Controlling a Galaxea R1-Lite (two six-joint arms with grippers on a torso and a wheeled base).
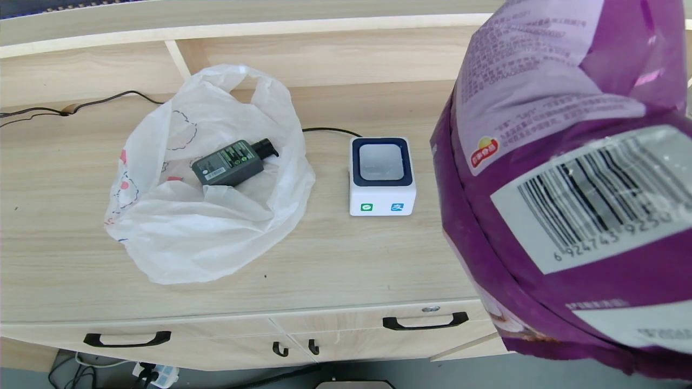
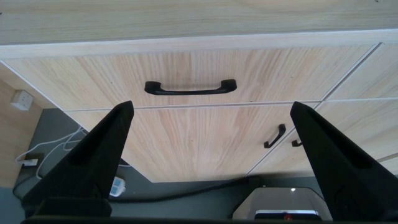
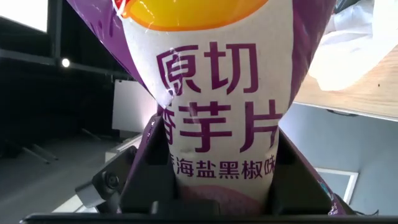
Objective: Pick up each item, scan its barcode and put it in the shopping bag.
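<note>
A purple snack bag (image 1: 573, 178) hangs close before the head camera on the right, its white barcode label (image 1: 600, 200) facing the camera. My right gripper (image 3: 214, 180) is shut on the bag's middle, one finger on each side. The white scanner box (image 1: 383, 175) with a dark window stands mid-counter, left of the bag. The white shopping bag (image 1: 205, 178) lies open at the left with a dark green bottle (image 1: 230, 163) inside. My left gripper (image 2: 211, 162) is open and empty, low in front of a drawer.
The wooden counter (image 1: 335, 259) has a raised back shelf. Black cables run along the back left and to the scanner. Drawers with black handles (image 1: 425, 323) line the counter front; one handle (image 2: 190, 88) is in the left wrist view.
</note>
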